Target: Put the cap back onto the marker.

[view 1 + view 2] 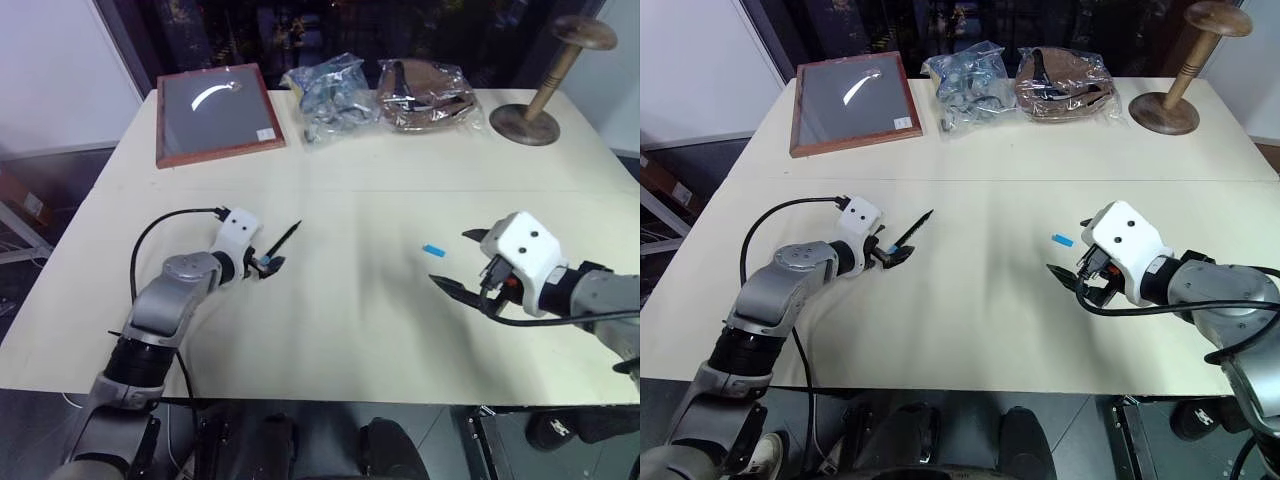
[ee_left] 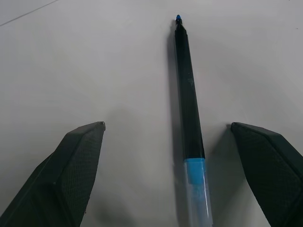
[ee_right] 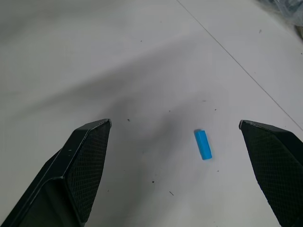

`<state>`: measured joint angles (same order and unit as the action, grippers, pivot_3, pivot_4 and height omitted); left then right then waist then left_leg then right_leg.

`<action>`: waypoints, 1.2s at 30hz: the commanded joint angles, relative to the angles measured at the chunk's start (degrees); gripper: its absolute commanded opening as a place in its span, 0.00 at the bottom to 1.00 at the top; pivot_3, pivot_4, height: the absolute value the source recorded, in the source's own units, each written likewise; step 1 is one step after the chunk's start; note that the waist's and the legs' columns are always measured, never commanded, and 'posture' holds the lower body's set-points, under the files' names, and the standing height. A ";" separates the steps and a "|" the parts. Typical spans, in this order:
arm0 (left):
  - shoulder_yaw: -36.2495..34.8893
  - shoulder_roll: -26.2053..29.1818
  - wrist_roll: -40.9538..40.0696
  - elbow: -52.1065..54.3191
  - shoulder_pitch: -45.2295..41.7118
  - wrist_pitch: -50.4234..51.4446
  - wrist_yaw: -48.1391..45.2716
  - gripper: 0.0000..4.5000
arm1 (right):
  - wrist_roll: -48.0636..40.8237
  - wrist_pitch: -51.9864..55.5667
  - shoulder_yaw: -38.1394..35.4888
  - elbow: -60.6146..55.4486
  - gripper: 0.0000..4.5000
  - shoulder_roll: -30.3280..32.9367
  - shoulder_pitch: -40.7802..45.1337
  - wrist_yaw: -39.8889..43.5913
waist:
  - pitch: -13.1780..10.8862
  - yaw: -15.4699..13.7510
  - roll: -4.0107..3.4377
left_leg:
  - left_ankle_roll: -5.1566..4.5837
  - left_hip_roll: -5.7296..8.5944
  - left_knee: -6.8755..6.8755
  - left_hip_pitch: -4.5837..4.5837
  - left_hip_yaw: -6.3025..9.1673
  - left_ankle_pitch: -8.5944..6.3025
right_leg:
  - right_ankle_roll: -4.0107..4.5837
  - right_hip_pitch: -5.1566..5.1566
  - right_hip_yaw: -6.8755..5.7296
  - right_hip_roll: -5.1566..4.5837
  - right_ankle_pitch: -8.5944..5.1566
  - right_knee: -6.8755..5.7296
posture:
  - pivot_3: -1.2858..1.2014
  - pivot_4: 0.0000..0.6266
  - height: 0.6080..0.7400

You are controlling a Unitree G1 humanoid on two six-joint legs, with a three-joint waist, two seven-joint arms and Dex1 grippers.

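Table (image 1: 340,330): pale cream top; we count every item below as resting on it.

Marker (image 1: 285,240): thin black stick lying flat toward our left half of the table, its blue tip pointing away toward the far edge. In our left wrist view the marker (image 2: 188,94) lies between the two fingers, touching neither, with a blue band and a clear section at its near end.

Cap (image 1: 433,250): tiny bright blue cylinder, lying on its side toward our right half of the table, well apart from the marker. In our right wrist view the cap (image 3: 203,144) sits between the spread fingers, nearer one of them.

Left gripper (image 1: 270,262): released, jaws wide, astride the marker's near end, holding nothing.

Right gripper (image 1: 458,262): released, jaws wide, near the cap, holding nothing.

Far edge, from our left: framed dark board (image 1: 218,113); two clear plastic bags (image 1: 328,92) of contents we cannot identify; wooden stand (image 1: 545,85) with round base.
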<state>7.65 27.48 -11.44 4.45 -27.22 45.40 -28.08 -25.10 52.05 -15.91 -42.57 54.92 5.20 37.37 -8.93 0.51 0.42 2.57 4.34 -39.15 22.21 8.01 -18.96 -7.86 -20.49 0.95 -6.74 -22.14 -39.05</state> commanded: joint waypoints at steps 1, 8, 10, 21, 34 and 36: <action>0.70 -0.19 0.88 -0.70 0.95 -0.96 -0.66 0.99 | -0.48 -0.42 -1.29 -1.94 1.00 -0.40 0.33 -0.61 | 0.00 0.01 0.00 | 0.00 0.00 0.00 0.00 0.00 0.00 | 0.00 0.00 0.00 0.00 0.00 0.00 | 0.52 0.24 1.00; 1.35 -0.37 2.30 -2.26 0.50 -3.02 -1.27 0.94 | -0.17 -0.89 -1.08 -1.35 1.00 -0.05 0.79 -0.71 | 0.01 -0.14 0.00 | 0.00 0.01 -0.04 0.00 0.01 0.00 | 0.00 0.02 0.00 -0.02 0.00 -0.01 | 0.52 0.24 1.00; 1.17 -0.67 2.24 -2.28 0.67 -2.92 -1.33 0.81 | -0.20 -0.87 -1.04 -1.25 1.00 0.02 0.89 -0.63 | 0.01 -0.12 0.00 | 0.00 0.01 -0.04 0.00 0.01 0.00 | 0.00 0.02 0.00 -0.02 0.00 -0.01 | 0.52 0.24 1.00; 1.15 -1.04 2.19 -3.01 1.12 -3.10 -2.39 0.01 | -0.01 -1.13 -1.14 -0.55 1.00 0.81 1.41 -0.02 | 0.01 0.17 -0.01 | 0.00 0.00 -0.04 -0.04 -0.01 0.00 | 0.00 0.02 0.00 0.00 0.00 -0.03 | 0.52 0.24 1.00; 0.02 4.26 1.46 6.23 -0.44 -7.04 -7.41 0.01 | 2.61 -9.03 4.97 13.70 1.00 -1.74 6.80 2.25 | -0.03 0.34 0.06 | 0.00 -0.03 -0.01 -0.03 0.00 0.00 | 0.00 -0.01 -0.01 0.02 0.00 -0.03 | 0.52 0.24 1.00; 0.06 5.76 1.05 8.71 -0.93 -7.22 -9.01 0.01 | 3.02 -11.07 6.52 17.95 1.00 -2.86 8.58 3.21 | -0.02 0.36 0.05 | 0.00 -0.03 -0.01 -0.01 -0.01 0.00 | 0.00 -0.04 0.01 0.01 0.00 -0.04 | 0.52 0.24 1.00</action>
<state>8.63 32.29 -9.89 8.85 -27.04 39.37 -35.34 -22.73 43.84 -9.90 -27.07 52.80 12.05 39.71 -8.95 0.88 0.47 2.57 4.30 -39.16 22.19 7.99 -18.96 -7.86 -20.53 0.95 -6.72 -22.14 -39.08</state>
